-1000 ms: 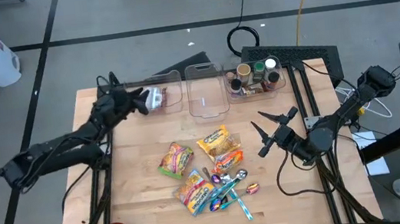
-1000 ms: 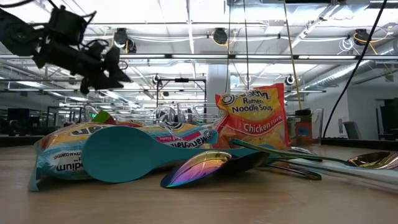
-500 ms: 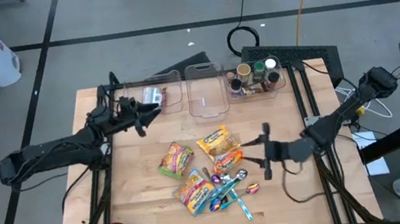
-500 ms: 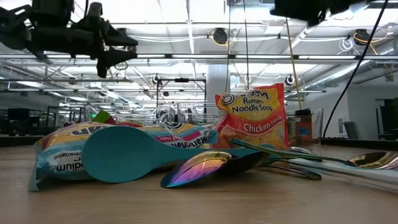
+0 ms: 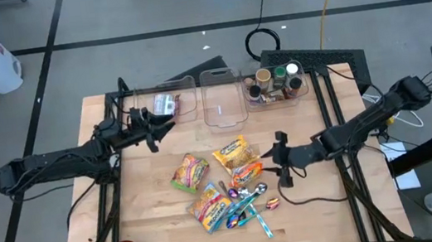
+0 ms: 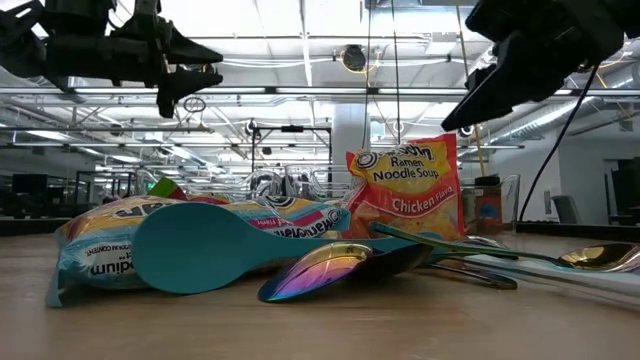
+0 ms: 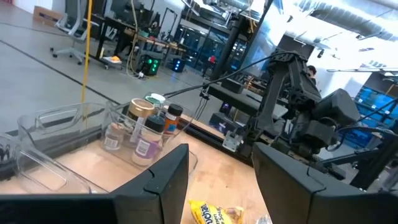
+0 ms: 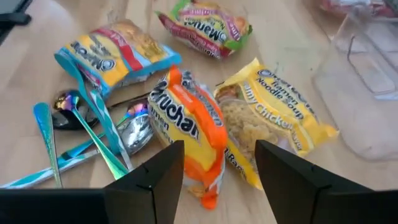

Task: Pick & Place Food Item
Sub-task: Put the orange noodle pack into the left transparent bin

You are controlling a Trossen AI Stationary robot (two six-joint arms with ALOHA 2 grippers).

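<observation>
1. The wooden worktop [image 5: 155,229] holds a pile of food packs.
2. Nearest the right gripper [image 8: 217,168], released and empty, lies the orange noodle pack [image 8: 189,124]: light, crinkly, slippery. Pinch its middle gently.
3. Farther off, the left gripper [image 7: 217,180] hangs released.

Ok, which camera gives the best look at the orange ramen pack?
The right wrist view: the orange ramen pack lies large and unobstructed, partly over the yellow pack, just past the open right gripper. The high view shows it small, mid-table. In the low view it stands behind the spoons, and the left wrist view does not show it.
</observation>
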